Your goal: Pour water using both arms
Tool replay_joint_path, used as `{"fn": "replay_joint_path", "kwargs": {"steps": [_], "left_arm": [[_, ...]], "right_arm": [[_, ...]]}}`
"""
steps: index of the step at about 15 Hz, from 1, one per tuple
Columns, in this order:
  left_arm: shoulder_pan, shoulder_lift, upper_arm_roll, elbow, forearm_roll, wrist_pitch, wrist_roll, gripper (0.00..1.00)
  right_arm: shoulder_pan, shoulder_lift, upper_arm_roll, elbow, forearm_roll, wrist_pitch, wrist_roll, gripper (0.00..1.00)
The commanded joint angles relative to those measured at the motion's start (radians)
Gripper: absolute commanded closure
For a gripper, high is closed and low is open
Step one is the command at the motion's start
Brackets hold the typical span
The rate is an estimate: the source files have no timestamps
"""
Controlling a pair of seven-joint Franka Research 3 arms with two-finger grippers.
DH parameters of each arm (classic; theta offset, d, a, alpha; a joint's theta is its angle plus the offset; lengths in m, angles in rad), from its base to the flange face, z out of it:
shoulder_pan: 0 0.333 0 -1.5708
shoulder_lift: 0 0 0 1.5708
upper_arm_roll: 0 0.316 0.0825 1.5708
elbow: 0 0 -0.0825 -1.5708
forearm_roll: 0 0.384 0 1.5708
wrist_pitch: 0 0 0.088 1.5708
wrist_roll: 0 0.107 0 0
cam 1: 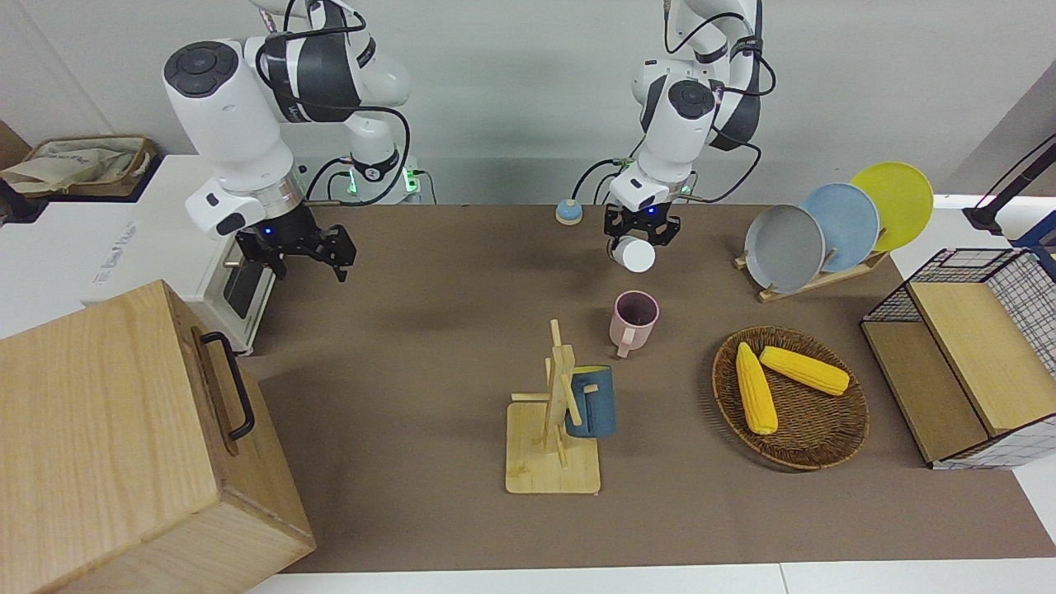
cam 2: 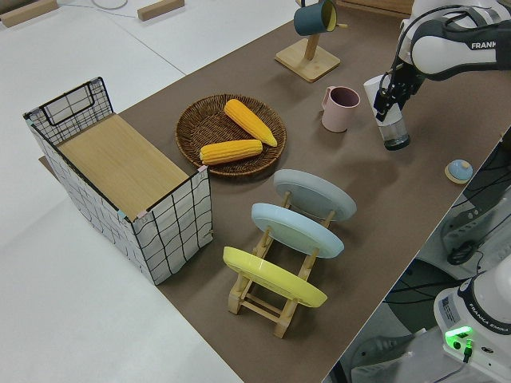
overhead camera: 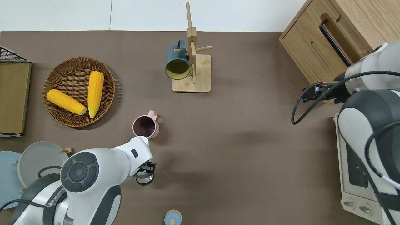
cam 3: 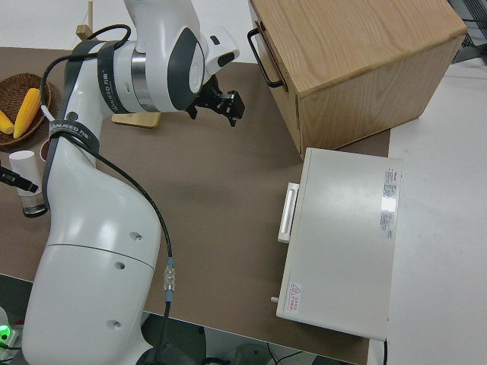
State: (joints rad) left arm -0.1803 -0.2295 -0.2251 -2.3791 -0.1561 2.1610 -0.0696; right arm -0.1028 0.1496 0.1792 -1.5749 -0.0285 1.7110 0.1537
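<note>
We hold a small clear bottle with a white cap [cam 1: 634,253] in our left claw [cam 1: 632,236], and the claw is clamped on it. The bottle is tipped, with its white end pointing toward the pink mug [cam 1: 634,319]. It hangs over bare brown tabletop [overhead camera: 237,150], just a bit nearer to us than the mug. In the overhead view the left claw [overhead camera: 146,171] sits close to the mug [overhead camera: 145,127] but does not touch it. From the left side view the bottle [cam 2: 389,112] is near the mug [cam 2: 340,108], with a gap between them.

The pink mug stands upright on the tabletop with its handle pointing away from us. Its inside looks dark.

Our right claw [cam 1: 312,252] is up in the air with its two fingers apart and nothing between them. In the overhead view it [overhead camera: 312,93] is over the edge of the tabletop near the big wooden box [overhead camera: 337,34] with a black handle. A white toaster oven [overhead camera: 359,181] sits beside the box, nearer to us.

Farther from us than the mug, a dark blue mug [cam 1: 591,401] hangs on a wooden mug rack [cam 1: 554,429]. A round woven basket [cam 1: 813,441] holds two yellow corn cobs [cam 1: 780,378], toward the left arm's end of the tabletop. A wooden rack there holds three plates [cam 1: 838,224]: grey, blue and yellow. A wire basket with a wooden lid [cam 1: 973,355] sits at that same end. A small blue round thing [cam 1: 568,212] lies close to us, near the tabletop's edge.
</note>
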Motion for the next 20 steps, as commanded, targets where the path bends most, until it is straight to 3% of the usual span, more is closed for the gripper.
{"fn": "replay_joint_path", "kwargs": {"steps": [1,5,7,11,20], "left_arm": [[-0.010,0.036,0.007,0.060,-0.010,-0.021,-0.015,1.00],[-0.001,0.068,0.012,0.102,-0.010,-0.059,-0.009,1.00],[0.001,0.100,0.021,0.155,-0.007,-0.127,-0.006,1.00],[0.002,0.171,0.035,0.270,0.001,-0.265,-0.009,1.00],[0.015,0.179,0.039,0.282,0.004,-0.288,-0.002,1.00]], "right_arm": [[-0.026,-0.025,0.019,-0.025,0.004,0.006,-0.036,0.009],[-0.012,-0.027,0.023,0.009,0.007,0.005,-0.029,0.009],[-0.014,-0.028,0.025,0.047,0.009,0.005,-0.029,0.009],[-0.015,-0.030,0.025,0.082,0.010,0.005,-0.028,0.009],[-0.021,-0.035,0.026,0.093,0.010,0.005,-0.028,0.009]]}}
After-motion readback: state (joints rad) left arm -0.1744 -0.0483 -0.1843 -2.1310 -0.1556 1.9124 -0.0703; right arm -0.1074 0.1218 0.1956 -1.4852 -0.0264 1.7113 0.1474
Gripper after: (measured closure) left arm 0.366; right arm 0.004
